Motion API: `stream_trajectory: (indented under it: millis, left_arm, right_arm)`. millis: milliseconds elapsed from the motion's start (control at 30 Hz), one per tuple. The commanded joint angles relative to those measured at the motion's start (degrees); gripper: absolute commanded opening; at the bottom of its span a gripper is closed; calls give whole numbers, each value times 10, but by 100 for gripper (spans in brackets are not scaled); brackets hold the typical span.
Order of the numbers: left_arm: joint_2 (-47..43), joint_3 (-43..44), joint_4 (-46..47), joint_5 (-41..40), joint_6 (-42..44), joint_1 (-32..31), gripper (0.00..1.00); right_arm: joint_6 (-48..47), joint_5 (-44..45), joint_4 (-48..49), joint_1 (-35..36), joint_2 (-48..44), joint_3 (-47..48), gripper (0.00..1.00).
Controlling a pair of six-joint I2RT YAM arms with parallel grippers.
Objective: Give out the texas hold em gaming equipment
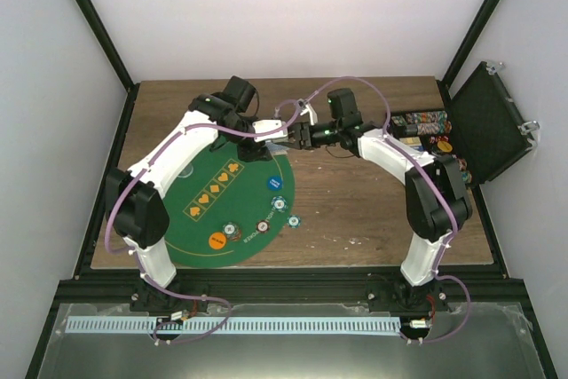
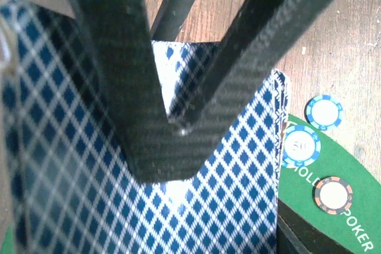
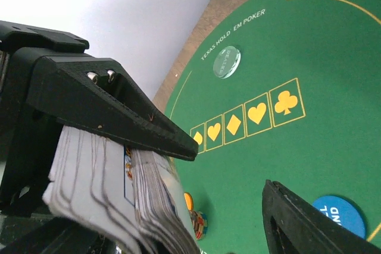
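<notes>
Right fingers (image 3: 309, 224) spread wide; left fingers (image 2: 113, 57) hold unclear; card deck (image 3: 101, 182) edge-on toward right wrist.

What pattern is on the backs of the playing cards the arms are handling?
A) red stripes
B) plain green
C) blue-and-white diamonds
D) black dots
C: in the left wrist view the cards show a blue-and-white diamond lattice across their backs.
</notes>
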Motion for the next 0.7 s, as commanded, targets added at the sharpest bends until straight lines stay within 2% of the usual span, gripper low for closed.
stream_trajectory:
  millis: [0, 133, 367, 667]
  left_arm:
    - [-10, 5, 0, 9, 2, 4, 49]
    - [-11, 0, -2, 9, 2, 5, 49]
    - [-5, -4, 4, 10, -5, 6, 49]
    - [5, -10, 14, 6, -15, 10, 49]
  right_arm:
    - [-14, 44, -25, -14, -27, -10, 64]
    - [-21, 56, -37, -23, -43, -24, 60]
    - [-30, 18, -45, -22, -44, -7, 52]
    - [-42, -4, -54, -19, -54, 8, 52]
